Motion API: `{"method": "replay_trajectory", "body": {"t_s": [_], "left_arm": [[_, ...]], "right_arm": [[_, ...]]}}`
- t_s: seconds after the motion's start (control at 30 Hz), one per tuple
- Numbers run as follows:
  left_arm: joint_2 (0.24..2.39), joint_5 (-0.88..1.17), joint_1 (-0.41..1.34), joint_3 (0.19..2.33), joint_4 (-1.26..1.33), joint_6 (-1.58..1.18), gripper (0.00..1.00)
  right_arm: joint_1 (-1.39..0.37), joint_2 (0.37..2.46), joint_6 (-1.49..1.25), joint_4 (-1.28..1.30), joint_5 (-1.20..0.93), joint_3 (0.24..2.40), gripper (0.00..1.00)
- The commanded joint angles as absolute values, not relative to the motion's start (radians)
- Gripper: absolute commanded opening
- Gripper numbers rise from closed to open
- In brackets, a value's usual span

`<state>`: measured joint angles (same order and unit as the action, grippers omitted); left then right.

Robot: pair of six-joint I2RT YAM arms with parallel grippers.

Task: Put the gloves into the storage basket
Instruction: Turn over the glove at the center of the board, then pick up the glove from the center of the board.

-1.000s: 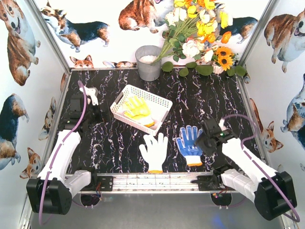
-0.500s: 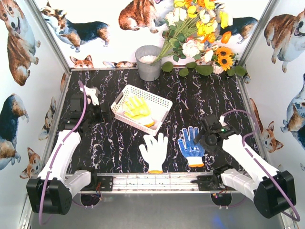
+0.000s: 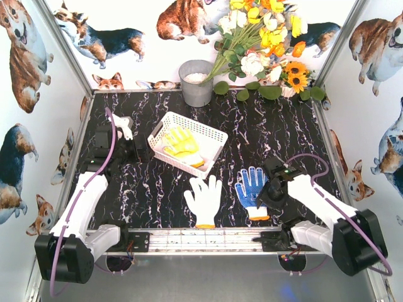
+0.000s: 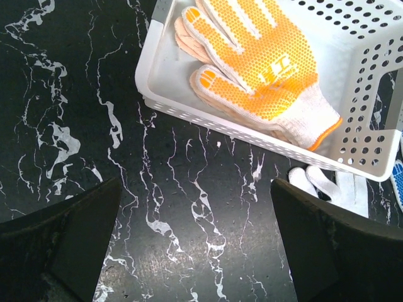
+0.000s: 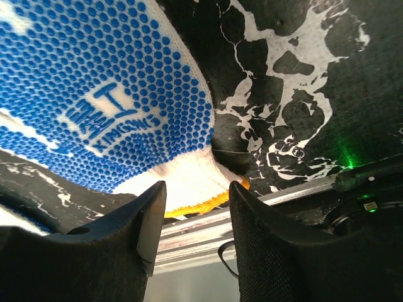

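A white glove with a blue dotted palm (image 3: 250, 187) lies palm up near the front edge. My right gripper (image 3: 269, 196) is low at its orange-edged cuff. In the right wrist view the blue glove (image 5: 107, 94) fills the top, and the gripper (image 5: 196, 207) stands part open, a fingertip on either side of the cuff, with a gap showing. A plain white glove (image 3: 204, 200) lies left of the blue one. A yellow-palmed glove (image 3: 182, 143) (image 4: 264, 56) rests in the white lattice storage basket (image 3: 189, 122) (image 4: 371, 94). My left gripper (image 3: 135, 148) (image 4: 195, 245) hangs wide open and empty beside the basket.
A grey metal bucket (image 3: 197, 82) stands behind the basket, with a bunch of flowers (image 3: 264, 44) at the back right. The aluminium rail (image 3: 201, 238) runs along the front edge just in front of the two loose gloves. White glove fingertips (image 4: 321, 182) show below the basket's corner.
My right gripper has swung from the blue glove's right side down to its cuff near the front rail; its jaws widened, then narrowed. The blue glove shifted slightly. The left arm stayed put.
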<state>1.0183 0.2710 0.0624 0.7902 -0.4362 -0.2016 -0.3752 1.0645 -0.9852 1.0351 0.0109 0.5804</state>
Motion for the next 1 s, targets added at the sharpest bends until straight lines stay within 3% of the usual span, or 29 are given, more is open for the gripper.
{"method": "replay_trajectory", "body": {"t_s": [0.0,0.3,0.53,0.73,0.97], "left_arm": [[1.025,0.3,0.072,0.787,-0.419,-0.201,0.98],[1.047,0.31,0.079,0.787,-0.41,-0.206,0.98],[1.061,0.314,0.083,0.788,-0.409,-0.209,0.98],[1.051,0.298,0.09,0.785,-0.426,-0.201,0.99],[1.05,0.314,0.136,0.779,-0.409,-0.236,0.96]], "right_arm": [[-0.38,1.109,-0.97,0.954,-0.026,0.561,0.46],[-0.435,1.195,-0.964,0.98,0.033,0.601,0.52],[-0.503,1.286,-1.006,0.862,-0.023,0.627,0.47],[-0.516,1.327,-1.024,0.786,-0.024,0.639,0.31],[-0.515,1.246,-1.009,0.882,0.002,0.702,0.0]]}}
